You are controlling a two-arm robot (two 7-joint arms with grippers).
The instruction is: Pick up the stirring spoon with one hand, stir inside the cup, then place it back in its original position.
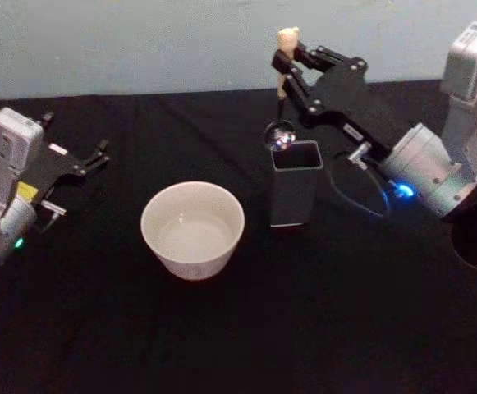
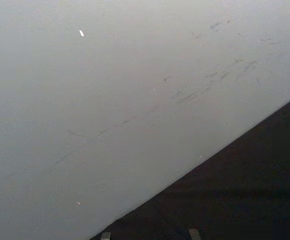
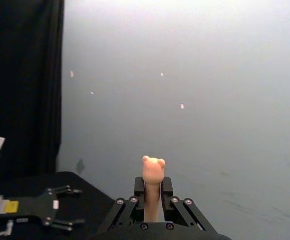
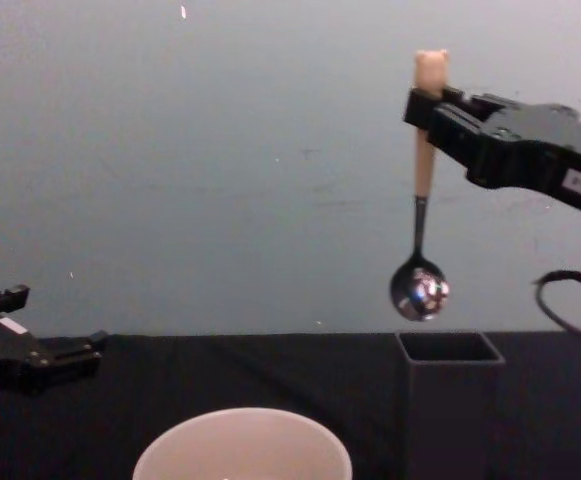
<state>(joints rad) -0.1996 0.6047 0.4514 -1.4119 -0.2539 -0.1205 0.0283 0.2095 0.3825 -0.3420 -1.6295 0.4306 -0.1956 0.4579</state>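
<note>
Your right gripper [image 4: 428, 106], the black one on the silver cylindrical wrist, has its fingers clamped on the pale beige handle of the slim stirring spoon [image 4: 422, 190], just under the tiny bear head. The spoon hangs upright in the air, its small metal bowl clear of the dark grey square open-topped holder [image 4: 449, 405] and just above the holder's left rim. The wide round cream-white cup [image 1: 193, 229] sits on the black table [image 1: 238, 345] just left of the holder, toward the middle, and the two stand apart.

The grip is thin and high on the handle, so the spoon could pivot or slip if you swing it fast. Drop too early on the way back to the holder and the bowl may clip the holder's rim or the cup's thin near rim, and the light cup could slide or tip.

You have open air above both vessels and bare cloth ahead of the cup toward the table's near edge. Your left gripper [image 1: 89, 162] rests with fingers spread near the table's left edge, well apart from the cup.
</note>
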